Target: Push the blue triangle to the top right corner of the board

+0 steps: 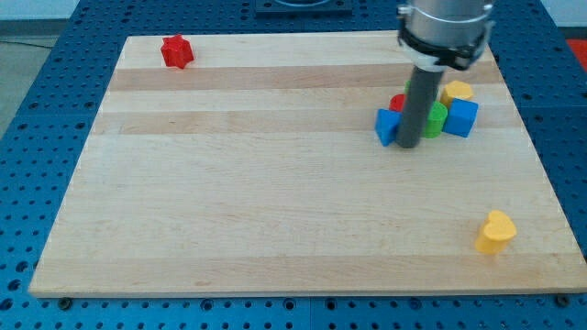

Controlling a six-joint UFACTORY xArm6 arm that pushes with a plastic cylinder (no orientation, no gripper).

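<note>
The blue triangle (387, 126) lies on the wooden board (275, 202) in the right upper part, at the left edge of a cluster of blocks. My tip (408, 146) stands right against its right side, at its lower edge. Behind the rod sit a red block (397, 103), a green block (436, 119), a blue cube (461, 117) and a yellow block (457, 91), packed close together. The rod hides part of the red and green blocks.
A red star-shaped block (176, 51) sits near the top left corner. A yellow heart-shaped block (495, 231) lies near the bottom right. The board rests on a blue perforated table (37, 137).
</note>
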